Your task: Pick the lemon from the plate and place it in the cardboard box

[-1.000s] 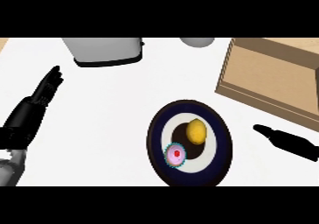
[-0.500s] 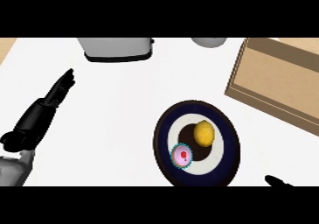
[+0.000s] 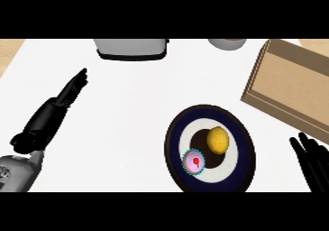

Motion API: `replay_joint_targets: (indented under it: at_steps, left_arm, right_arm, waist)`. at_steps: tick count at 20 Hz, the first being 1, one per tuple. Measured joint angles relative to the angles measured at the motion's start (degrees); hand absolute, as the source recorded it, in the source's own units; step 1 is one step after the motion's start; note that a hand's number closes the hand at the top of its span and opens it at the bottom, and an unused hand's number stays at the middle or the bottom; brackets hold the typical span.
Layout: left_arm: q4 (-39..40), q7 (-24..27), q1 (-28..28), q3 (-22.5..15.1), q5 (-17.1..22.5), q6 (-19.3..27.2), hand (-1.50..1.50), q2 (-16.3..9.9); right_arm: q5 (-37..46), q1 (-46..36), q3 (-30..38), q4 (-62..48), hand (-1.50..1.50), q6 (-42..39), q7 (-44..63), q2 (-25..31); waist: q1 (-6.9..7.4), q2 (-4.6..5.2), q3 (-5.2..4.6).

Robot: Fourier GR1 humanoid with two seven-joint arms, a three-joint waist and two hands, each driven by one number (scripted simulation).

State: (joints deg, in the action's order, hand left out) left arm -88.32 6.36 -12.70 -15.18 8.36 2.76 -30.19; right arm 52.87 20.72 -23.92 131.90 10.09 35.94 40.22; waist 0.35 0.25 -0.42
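Observation:
A yellow lemon (image 3: 218, 139) lies on a dark blue plate (image 3: 177, 135) with a white ring, right of the middle of the counter. Beside it on the plate sits a small pink cupcake (image 3: 194, 162) in a teal wrapper. The cardboard box (image 3: 290, 89) stands at the upper right, just beyond the plate. My right hand (image 3: 315, 161) rises from the lower right edge with straight fingers, to the right of the plate and apart from it. My left hand (image 3: 54, 111) rests at the left, fingers straight and pointing up, holding nothing.
A grey appliance (image 3: 132, 48) stands at the back centre and a grey cup (image 3: 227, 43) at the back right. Wooden surface shows at the far left corner (image 3: 7, 49). White counter lies between my left hand and the plate.
The view has shifted, so everything sits further right. My right hand has come back up at the lower right with its fingers straight. The lemon stays on the plate.

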Motion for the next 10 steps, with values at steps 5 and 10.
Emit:
replay_joint_targets:
  at_steps: [5,10]
  left_arm:
    - [0.68,-0.97,-2.13,0.11,0.09,-1.14,0.0,0.51]
    - [2.3,0.19,-1.96,0.32,-0.57,-1.7,0.0,1.19]
  right_arm:
    - [5.72,-8.9,-7.78,-0.24,-1.5,-13.91,13.86,-5.29]
    - [10.11,-18.07,-15.23,-4.79,-1.5,-23.57,22.97,-16.59]
  waist:
    - [1.15,0.13,0.06]
    - [1.29,0.07,0.13]
